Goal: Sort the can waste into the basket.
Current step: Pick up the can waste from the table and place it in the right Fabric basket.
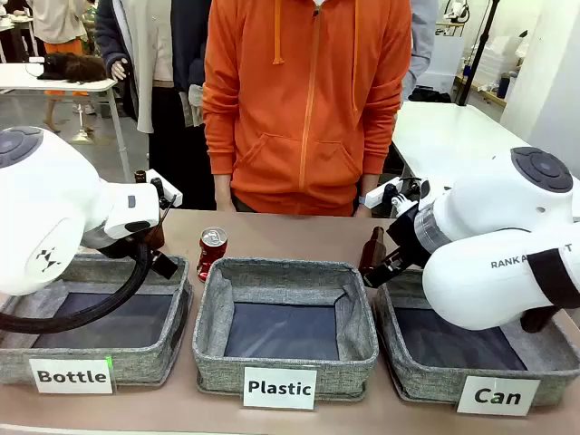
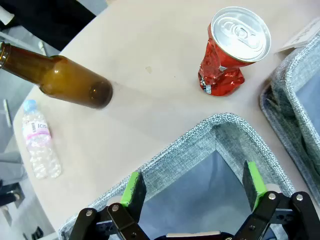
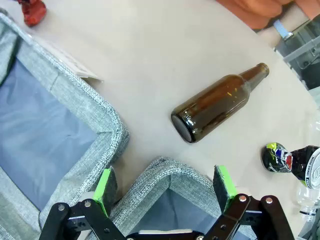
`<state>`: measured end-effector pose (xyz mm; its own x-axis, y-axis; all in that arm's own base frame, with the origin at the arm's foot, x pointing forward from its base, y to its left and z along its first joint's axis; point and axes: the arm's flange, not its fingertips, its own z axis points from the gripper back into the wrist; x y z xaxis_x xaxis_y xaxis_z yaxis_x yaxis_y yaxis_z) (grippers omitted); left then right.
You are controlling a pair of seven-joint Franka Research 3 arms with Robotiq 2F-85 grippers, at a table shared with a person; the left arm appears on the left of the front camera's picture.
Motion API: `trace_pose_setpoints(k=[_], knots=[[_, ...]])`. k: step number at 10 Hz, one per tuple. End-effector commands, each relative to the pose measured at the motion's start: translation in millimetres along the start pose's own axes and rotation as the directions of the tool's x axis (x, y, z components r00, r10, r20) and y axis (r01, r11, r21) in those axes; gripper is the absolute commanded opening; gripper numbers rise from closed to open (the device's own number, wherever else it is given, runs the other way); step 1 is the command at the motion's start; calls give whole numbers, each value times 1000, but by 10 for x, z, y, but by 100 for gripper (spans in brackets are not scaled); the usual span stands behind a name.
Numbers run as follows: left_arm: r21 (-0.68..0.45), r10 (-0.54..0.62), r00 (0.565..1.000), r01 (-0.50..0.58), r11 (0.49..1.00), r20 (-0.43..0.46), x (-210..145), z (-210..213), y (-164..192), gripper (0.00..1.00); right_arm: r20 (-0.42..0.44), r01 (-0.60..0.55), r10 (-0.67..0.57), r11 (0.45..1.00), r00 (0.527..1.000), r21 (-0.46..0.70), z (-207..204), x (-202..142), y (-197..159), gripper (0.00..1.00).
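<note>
Item 1, red can (image 2: pixel 234 50): dented, upright on table (image 1: pixel 299 231), at 1 o'clock of my L gripper (image 2: pixel 193 185), behind the gap btwn Bottle basket (image 1: pixel 145 362) and Plastic basket (image 1: pixel 217 372). Item 2, dark can (image 3: pixel 295 162): on table at 3 o'clock of my R gripper (image 3: pixel 165 186), near a brown bottle (image 3: pixel 220 107). Can basket (image 3: pixel 160 170): corner directly under R gripper. Both grippers' jaws spread wide, gripping nothing.

The dented can (image 2: pixel 232 50) is glossy red with a silver top; the other can (image 3: pixel 292 162) is dark with green and blue print. The "Can" basket (image 1: pixel 421 381) is speckled grey fabric, dark slate inside, its label (image 1: pixel 497 396) white with black letters, and the bottle (image 3: pixel 220 107) near it is amber brown on a beige desk (image 3: pixel 165 55).
</note>
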<state>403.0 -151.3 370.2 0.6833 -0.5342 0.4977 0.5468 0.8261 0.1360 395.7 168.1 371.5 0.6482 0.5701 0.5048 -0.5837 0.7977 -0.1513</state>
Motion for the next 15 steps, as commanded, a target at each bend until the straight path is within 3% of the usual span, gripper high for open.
trace_pose_setpoints(k=[1, 14, 15], knots=[[0, 0, 1000, 0, 1000, 0, 1, 2, 0, 100, 0, 0, 0, 1000, 1000, 0, 0, 0, 0, 100], [0, 0, 1000, 0, 1000, 0, 0, 0, 0, 100, 0, -1, 1, 1000, 1000, 0, -1, 0, 1, 100], [-17, 1, 1000, -1, 1000, 2, 24, 128, -18, 100, -13, -38, 38, 998, 999, 46, 157, 36, 4, 100]])
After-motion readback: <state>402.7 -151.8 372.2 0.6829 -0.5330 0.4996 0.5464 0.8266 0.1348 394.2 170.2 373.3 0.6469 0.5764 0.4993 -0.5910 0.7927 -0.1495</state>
